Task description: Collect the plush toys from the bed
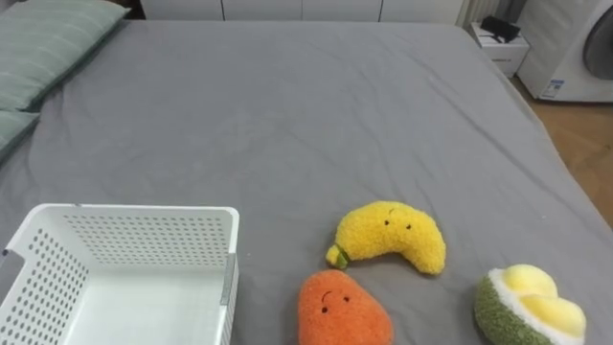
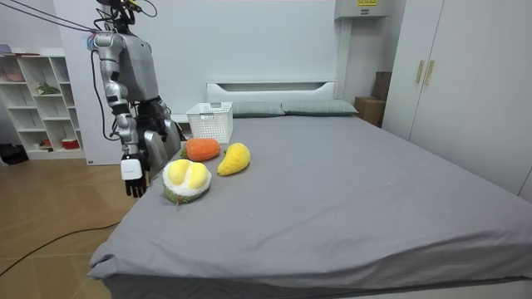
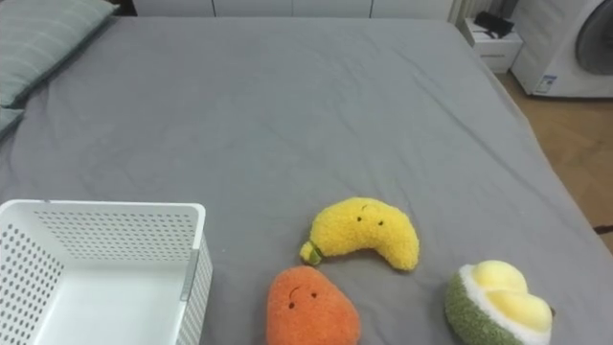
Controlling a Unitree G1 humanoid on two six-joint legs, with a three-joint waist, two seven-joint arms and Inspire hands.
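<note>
Item: bed under a grey sheet, bearing three plush toys and one white perforated basket, which stood empty at the robot's near left. Toys, none collected: a yellow banana lay just right of the basket; an orange carrot-like toy lay touching or nearly touching the banana's lower edge, nearest the basket wall; a green-and-yellow durian lay apart to the right, near the bed's edge. Robot: stood at the bedside by the toys, right hand hanging at its side below the mattress top, fingers relaxed and holding nothing. Step, as judged: the very start, before any reach. Next move, as judged: raise a hand over the durian, close round its soft body, then carry it left over the basket rim and release.
</note>
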